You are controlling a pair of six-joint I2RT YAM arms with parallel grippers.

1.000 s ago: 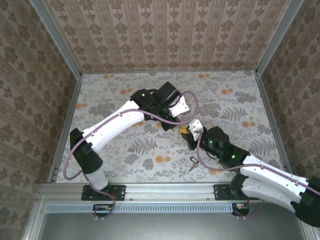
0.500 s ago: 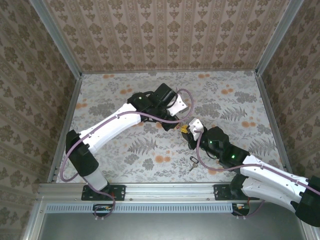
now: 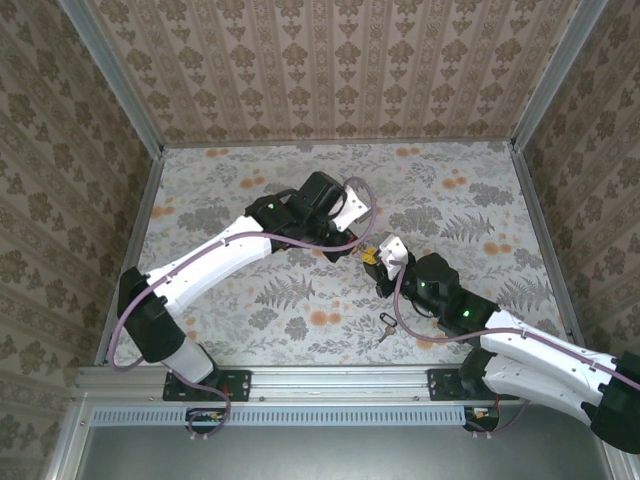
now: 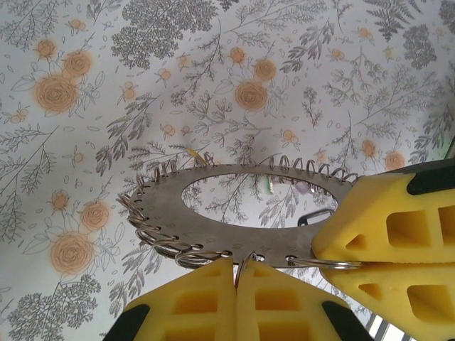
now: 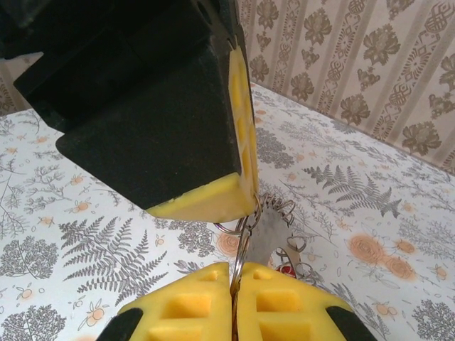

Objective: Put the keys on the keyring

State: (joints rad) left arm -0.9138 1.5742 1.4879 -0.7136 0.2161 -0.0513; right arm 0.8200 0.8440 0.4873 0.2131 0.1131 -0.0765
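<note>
- While left gripper (image 4: 235, 273) and right gripper (image 5: 233, 280) are both pinching shut on the keyring (image 4: 163, 207) rim, pull gently.
- Spare key (image 3: 385, 327) is lying well apart from both jaws.

No writing, label, brand mark, number or sign could be read in any of the views.
</note>
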